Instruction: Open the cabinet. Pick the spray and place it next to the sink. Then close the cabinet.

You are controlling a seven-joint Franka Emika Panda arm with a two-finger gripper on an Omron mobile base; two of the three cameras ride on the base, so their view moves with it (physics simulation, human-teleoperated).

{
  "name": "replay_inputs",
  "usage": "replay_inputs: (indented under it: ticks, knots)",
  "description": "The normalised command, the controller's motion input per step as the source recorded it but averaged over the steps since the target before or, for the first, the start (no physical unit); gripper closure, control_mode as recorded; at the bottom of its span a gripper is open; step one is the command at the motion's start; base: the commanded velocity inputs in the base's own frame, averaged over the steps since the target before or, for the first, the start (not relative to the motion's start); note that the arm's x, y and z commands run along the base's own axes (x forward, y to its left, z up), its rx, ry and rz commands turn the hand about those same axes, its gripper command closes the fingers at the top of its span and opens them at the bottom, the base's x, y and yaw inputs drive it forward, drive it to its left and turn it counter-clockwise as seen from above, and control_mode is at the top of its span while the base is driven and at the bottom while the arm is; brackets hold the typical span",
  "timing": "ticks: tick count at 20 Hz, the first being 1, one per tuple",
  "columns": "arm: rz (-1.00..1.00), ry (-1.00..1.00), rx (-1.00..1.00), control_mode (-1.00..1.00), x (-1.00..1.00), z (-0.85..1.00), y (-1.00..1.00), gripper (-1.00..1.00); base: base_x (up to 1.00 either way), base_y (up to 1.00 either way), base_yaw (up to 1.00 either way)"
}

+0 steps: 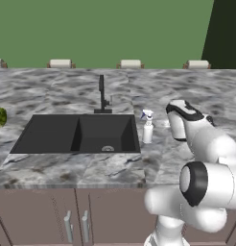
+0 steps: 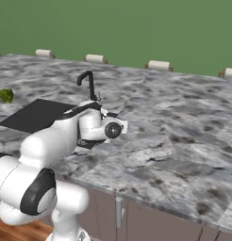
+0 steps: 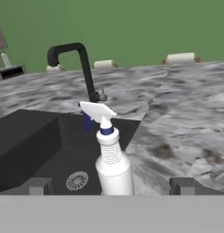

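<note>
- Our fingers stand spread wide and hold nothing; in the hand view the two dark tips rise at the bottom, one to each side of the spray, and neither touches it.
- The spray stands upright between them on the tabletop, just beside the right rim of the sink, near that rim's near end.
- Its white trigger head, tipped blue, points out over the basin, toward the faucet.
- In the left base view the spray sits just right of the sink, and our white hand hangs just to its right, apart from the bottle.
- The faucet rises from the sink's back edge, near the middle.
- The sink has one black basin, on the right, and a flat black drainboard on the left; a round drain shows in the basin.
- A green round thing lies on the tabletop near its left edge, well apart from the sink.
- In the right base view the arm reaches over the sink's near right corner, hiding the spray.
- Under the tabletop's front edge are the brown cabinet doors, both closed, with grey bar handles.
</note>
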Motion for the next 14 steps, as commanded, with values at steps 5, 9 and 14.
replay_inputs:
  ticks: [5,9,14]
  knots:
    - [-0.15,0.08,-0.06,-1.0,-0.55,0.27,0.0,-1.0,0.0,0.0,0.0]
    - [-0.19,0.09,0.0,-1.0,-0.55,0.25,0.0,-1.0,0.0,0.0,0.0]
    - [-0.17,0.09,-0.01,-1.0,-0.58,0.2,0.0,-1.0,0.0,0.0,0.0]
